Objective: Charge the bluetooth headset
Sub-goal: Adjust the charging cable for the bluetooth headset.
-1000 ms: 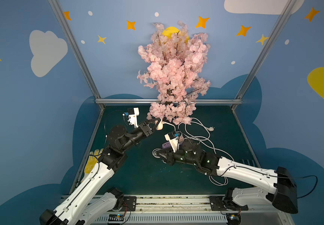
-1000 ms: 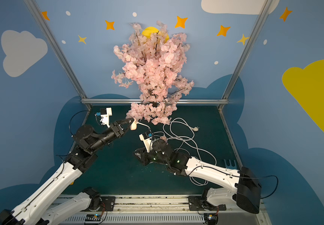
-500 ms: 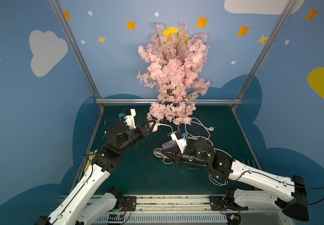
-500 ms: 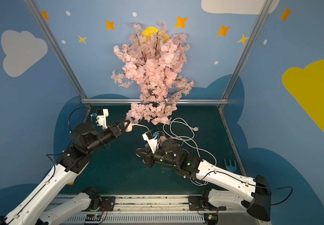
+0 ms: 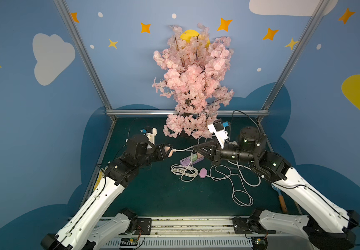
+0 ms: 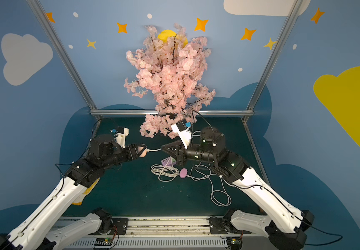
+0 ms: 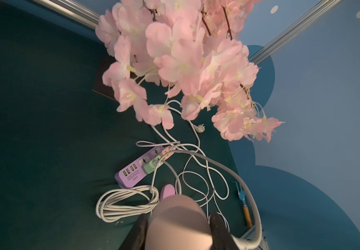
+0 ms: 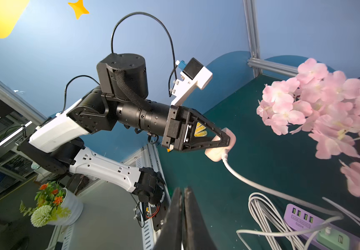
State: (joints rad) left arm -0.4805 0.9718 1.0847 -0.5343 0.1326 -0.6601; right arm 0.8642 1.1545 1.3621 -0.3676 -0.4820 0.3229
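Pinching with both fingers point(image 7: 140, 233) of the left gripper point(image 5: 167, 150), set partway in and pressing on opposite sides of a rounded pale-pink headset case point(image 8: 218, 149). Holding that case up off the green mat point(image 5: 153, 194), left of the middle, port end pointing right. Showing a white charging cable point(image 8: 250, 179) seated in that end and sagging rightward toward a purple power strip point(image 7: 131, 173) lying on the mat nearer the middle. Passing, near the strip, a coiled white cord point(image 5: 184, 171) and a small purple pod point(image 5: 203, 173), both resting flat. Reaching the right gripper point(image 5: 196, 148), pointing left with fingers pressed together and tips just beside the cable in both top views. Seeing nothing between them in the right wrist view, so not reading a grip there. Judging the case light, hard-shelled, smooth and curved, so likely slippery and prone to twisting under any tug from the springy cable. Favouring a hold across the broad sides at mid-body, clear of the port, with a modest squeeze. Treating the cable as limp but pulling, and so better taken at the stiff plug than along the cord. Noting a small hand tool point(image 5: 281, 199) lying at the near right edge, well apart.
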